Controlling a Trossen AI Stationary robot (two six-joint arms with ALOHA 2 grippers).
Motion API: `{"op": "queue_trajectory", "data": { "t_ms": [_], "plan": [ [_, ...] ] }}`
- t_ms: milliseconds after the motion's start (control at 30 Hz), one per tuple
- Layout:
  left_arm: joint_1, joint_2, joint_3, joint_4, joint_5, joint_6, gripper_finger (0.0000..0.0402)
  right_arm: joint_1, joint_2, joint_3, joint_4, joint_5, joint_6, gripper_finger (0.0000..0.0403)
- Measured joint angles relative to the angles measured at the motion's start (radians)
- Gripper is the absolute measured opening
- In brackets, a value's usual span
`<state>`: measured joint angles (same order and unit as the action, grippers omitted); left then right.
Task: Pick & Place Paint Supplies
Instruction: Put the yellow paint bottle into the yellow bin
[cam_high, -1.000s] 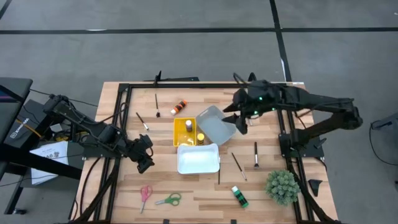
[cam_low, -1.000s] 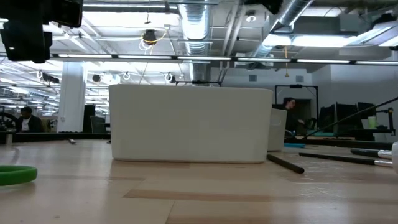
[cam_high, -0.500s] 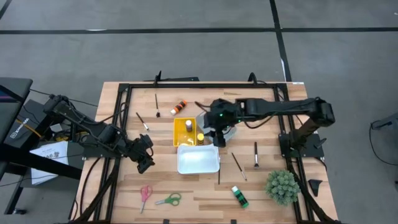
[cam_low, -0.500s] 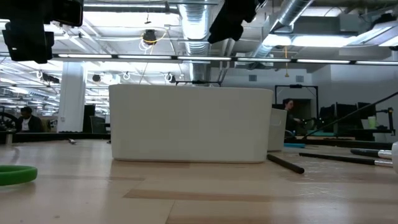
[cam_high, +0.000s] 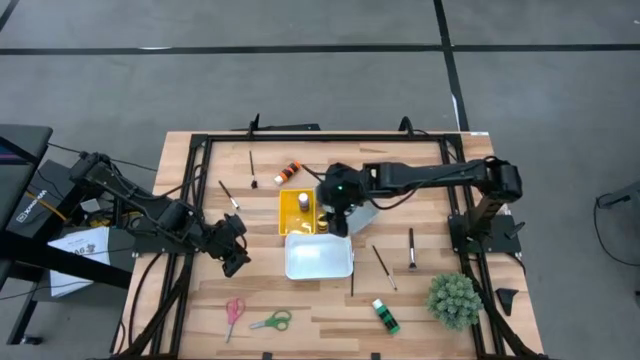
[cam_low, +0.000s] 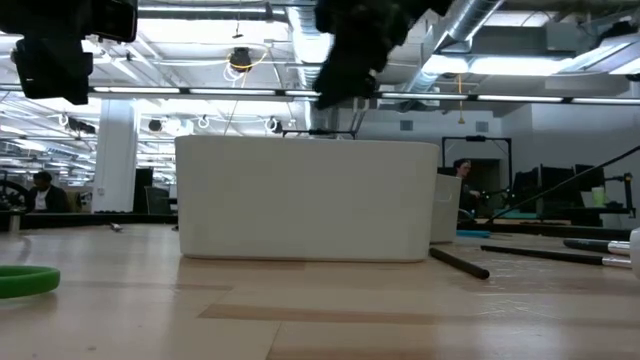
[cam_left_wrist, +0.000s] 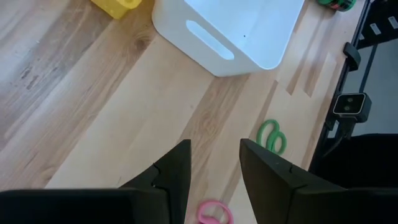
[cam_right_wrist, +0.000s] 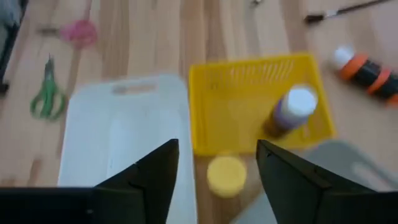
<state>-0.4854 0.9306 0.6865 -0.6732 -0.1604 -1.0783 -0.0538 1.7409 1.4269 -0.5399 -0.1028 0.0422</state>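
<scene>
The pale wooden table (cam_high: 190, 300) carries most of the supplies loose, so the job looks barely begun. A white plastic bin (cam_high: 318, 256) sits empty at the centre, a grey tray (cam_high: 362, 213) beside it, and a yellow slotted basket (cam_right_wrist: 249, 106) holds just one purple paint bottle (cam_right_wrist: 289, 109). The right gripper (cam_right_wrist: 214, 168) hovers over a yellow-capped bottle (cam_right_wrist: 225, 174) standing at the basket's edge, jaws spread and empty — likely the next pick. The left gripper (cam_left_wrist: 214, 165) waits near the table's left side, fingers parted on nothing. Left out: pink scissors (cam_high: 234, 312), green scissors (cam_high: 272, 321), an orange bottle (cam_high: 289, 172), a green bottle (cam_high: 385, 315), thin dark brushes (cam_high: 411, 248).
</scene>
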Motion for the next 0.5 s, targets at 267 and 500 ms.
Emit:
{"op": "queue_trajectory", "data": {
  "t_ms": [267, 500],
  "plan": [
    [0.000, 0.000, 0.000, -0.008, 0.000, 0.005, 0.0131, 0.030, 0.053, -0.003, -0.028, 0.026, -0.132, 0.0253],
    [0.000, 0.000, 0.000, -0.007, 0.000, 0.005, 0.0131, 0.045, 0.080, -0.004, -0.029, 0.103, -0.124, 0.0253]
  ]
}}
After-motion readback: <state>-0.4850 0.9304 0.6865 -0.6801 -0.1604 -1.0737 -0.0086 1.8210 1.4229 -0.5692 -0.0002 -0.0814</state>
